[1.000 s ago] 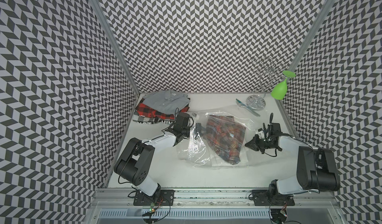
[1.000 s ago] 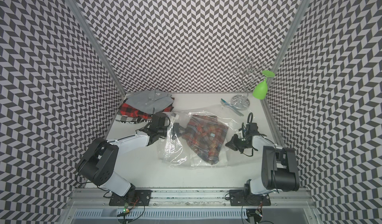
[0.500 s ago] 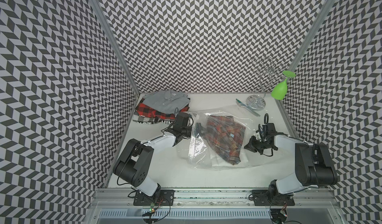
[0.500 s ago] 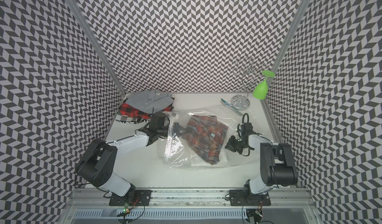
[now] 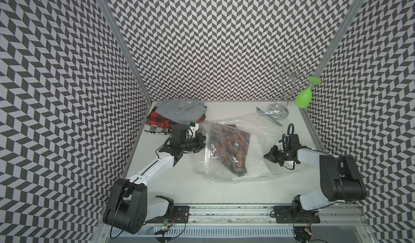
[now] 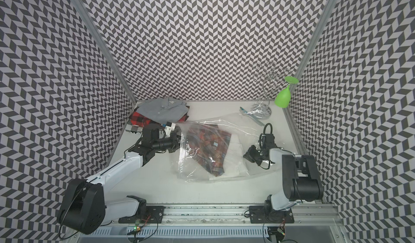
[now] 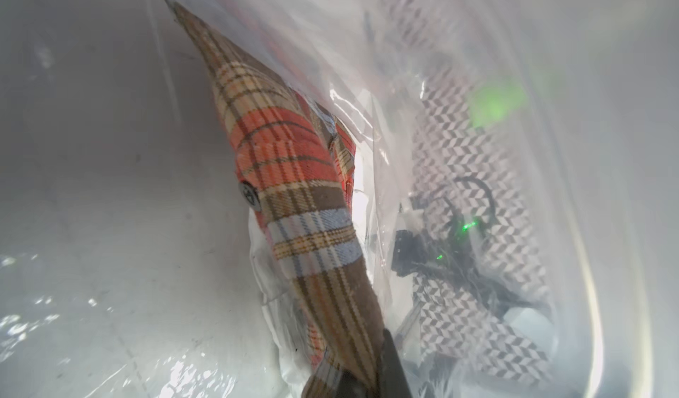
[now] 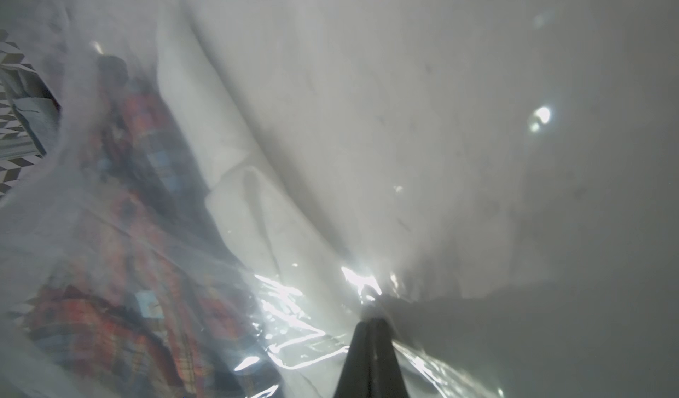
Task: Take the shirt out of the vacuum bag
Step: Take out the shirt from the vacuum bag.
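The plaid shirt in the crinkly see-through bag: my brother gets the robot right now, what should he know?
Left hand: shut on an edge of the plaid shirt, at the bag's open end.
Right hand: shut on the plastic of the vacuum bag, on the opposite side.
Where: the bag lies on the table, with the shirt almost wholly inside it.
Done: both grips are on.
Left: probably pull the shirt out with the left hand while the right hand holds the bag back.
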Robot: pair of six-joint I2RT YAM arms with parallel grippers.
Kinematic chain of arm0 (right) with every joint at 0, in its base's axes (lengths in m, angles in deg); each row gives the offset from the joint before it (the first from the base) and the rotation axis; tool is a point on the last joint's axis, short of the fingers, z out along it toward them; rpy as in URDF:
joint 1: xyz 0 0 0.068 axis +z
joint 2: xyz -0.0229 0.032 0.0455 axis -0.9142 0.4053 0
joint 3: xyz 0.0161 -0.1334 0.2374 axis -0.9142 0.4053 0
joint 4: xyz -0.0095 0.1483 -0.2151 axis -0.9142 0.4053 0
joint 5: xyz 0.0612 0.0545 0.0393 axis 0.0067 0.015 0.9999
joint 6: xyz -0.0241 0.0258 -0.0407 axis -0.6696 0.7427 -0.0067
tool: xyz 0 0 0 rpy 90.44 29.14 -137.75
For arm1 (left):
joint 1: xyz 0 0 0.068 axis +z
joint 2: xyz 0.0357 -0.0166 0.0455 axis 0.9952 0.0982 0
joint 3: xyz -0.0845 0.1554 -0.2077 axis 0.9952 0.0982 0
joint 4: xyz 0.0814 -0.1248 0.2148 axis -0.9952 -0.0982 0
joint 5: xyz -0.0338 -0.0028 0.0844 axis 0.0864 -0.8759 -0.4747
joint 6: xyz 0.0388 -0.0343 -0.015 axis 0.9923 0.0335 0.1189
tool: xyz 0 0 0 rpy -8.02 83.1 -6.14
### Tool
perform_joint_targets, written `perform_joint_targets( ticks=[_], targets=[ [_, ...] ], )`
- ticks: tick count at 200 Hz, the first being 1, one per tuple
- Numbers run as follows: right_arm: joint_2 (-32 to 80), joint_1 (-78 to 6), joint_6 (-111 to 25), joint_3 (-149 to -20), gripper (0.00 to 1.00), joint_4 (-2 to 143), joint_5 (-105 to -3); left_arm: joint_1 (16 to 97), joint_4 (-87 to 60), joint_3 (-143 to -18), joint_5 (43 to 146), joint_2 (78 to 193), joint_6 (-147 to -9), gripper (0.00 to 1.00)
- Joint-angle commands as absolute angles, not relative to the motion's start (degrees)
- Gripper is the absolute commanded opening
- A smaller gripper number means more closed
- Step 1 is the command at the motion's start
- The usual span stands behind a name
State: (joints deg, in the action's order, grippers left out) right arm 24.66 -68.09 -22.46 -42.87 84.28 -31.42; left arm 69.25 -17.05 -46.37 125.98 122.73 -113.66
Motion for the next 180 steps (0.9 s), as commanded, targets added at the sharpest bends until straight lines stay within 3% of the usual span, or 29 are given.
perform_joint_targets(
  ticks=[1,42,84,156,180],
  targets=[
    [27.54,-68.18,-20.07,-40.12,0.00,85.91,-42.43,71.96,-20.11,-45.57,128.25,117.93,-111.17,0.00],
    [27.16,-68.77,-18.07,-40.96,0.00,85.10,-41.74,81.83,-30.77,-39.70,128.41,109.68,-106.93,0.00],
    [26.63,-69.51,-16.42,-42.06,0.00,84.76,-40.65,86.87,-37.61,-38.12,125.39,108.32,-104.00,0.00],
    [26.22,-72.58,-14.82,-43.68,0.00,84.33,-39.32,94.56,-55.00,-45.55,108.50,110.28,-93.94,0.00],
    [27.47,-73.33,-14.11,-43.60,0.00,83.21,-38.39,94.80,-56.98,-44.61,107.41,110.25,-94.63,0.00]
  ],
)
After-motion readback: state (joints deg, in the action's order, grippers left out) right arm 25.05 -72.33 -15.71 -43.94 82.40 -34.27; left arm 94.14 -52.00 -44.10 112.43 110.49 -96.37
